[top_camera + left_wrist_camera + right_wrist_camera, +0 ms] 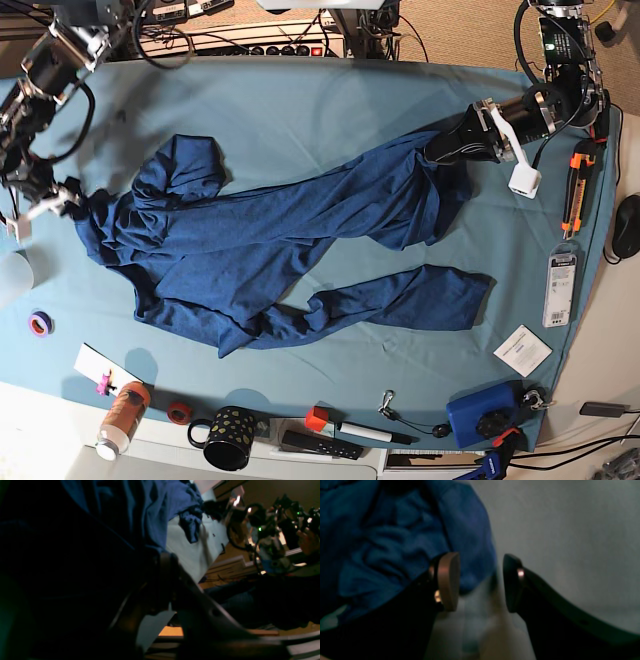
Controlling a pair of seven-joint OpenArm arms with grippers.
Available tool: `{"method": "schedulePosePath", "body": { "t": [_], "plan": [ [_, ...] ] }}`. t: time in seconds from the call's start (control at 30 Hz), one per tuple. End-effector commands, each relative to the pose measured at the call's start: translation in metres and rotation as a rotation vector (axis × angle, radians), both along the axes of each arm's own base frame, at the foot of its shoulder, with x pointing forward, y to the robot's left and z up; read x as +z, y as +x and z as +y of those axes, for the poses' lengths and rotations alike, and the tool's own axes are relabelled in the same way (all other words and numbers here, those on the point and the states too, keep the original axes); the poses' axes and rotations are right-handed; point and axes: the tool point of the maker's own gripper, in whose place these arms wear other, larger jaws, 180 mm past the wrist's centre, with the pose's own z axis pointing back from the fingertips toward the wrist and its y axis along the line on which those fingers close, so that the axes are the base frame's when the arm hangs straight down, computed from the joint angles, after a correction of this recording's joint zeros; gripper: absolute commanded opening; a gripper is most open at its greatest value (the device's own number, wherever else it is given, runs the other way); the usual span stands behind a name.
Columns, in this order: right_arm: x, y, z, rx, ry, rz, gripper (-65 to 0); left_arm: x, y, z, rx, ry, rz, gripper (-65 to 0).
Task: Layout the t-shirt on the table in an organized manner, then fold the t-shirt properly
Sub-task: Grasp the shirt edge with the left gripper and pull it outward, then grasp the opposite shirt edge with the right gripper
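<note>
Left wrist view
Nearest: left gripper (160,562), dark and close to the lens, its jaws drawn together on a fold of the t-shirt (155,507).
Cloth: navy fabric fills the upper left and hangs off the gripper in a bunched tail.
Behind: pale table (192,552) cover, then blurred equipment with green lights.

Right wrist view
Nearest: right gripper (481,582), jaws standing apart with the shirt's edge between them; nothing held.
Fingers: the tan pad (448,580) sits just beside the shirt's edge; whether it touches is not clear.
Cloth: rumpled blue t-shirt (395,537) fills the upper left.
Surface: grey-teal table (570,530) cover fills the right.

Base view
Near edge: black spotted mug (230,437), orange bottle (120,418), marker (365,432), blue box (485,415), white card (522,350).
T-shirt (270,245): spread crookedly across the table's middle, wrinkled and twisted, one long strip trailing toward the near right.
Left gripper (440,145): at the far right, clamped on the shirt's upper right end, pulling it into a point.
Right gripper (70,198): at the left edge, at the shirt's left corner, not visibly gripping it.
Table (300,100): teal cover, white rim along the near side.
Right margin: orange-handled tool (573,190), tagged badge (560,288).
Left margin: purple tape ring (40,323).
</note>
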Motion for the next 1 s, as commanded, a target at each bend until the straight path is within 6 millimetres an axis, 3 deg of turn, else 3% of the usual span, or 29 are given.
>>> {"method": "schedulePosePath", "body": {
  "t": [0.0,0.13,0.3,0.53,0.67,0.8,0.97],
  "plan": [
    [0.029,0.01,-0.011,0.006,-0.016,-0.112,-37.1,0.007,0.0,0.002,0.0,-0.009,-0.021,-65.0],
    [0.049,0.002,-0.009,-0.042,0.145,-0.247,-37.1,-0.001,-0.013,0.001,-0.014,-0.004,0.017,-65.0],
    [0.067,-0.003,0.003,-0.051,0.311,-0.359,-37.1,0.0,-0.013,0.001,-0.014,-0.006,0.017,-65.0],
    [0.041,0.001,0.013,-0.097,0.303,-0.331,-37.1,0.001,-0.012,0.001,-0.013,-0.01,0.013,-65.0],
    [0.03,-0.006,-0.013,-0.219,0.224,-0.273,-37.1,0.0,-0.012,0.001,-0.013,-0.008,0.015,-65.0],
    [0.04,-0.014,-0.047,-0.337,0.176,-0.292,-37.1,-0.001,-0.013,0.001,-0.014,-0.006,0.018,-65.0],
    [0.043,-0.009,-0.051,-0.355,0.163,-0.292,-37.1,0.002,-0.01,-0.001,-0.009,-0.02,0.01,-65.0]
  ]
}}
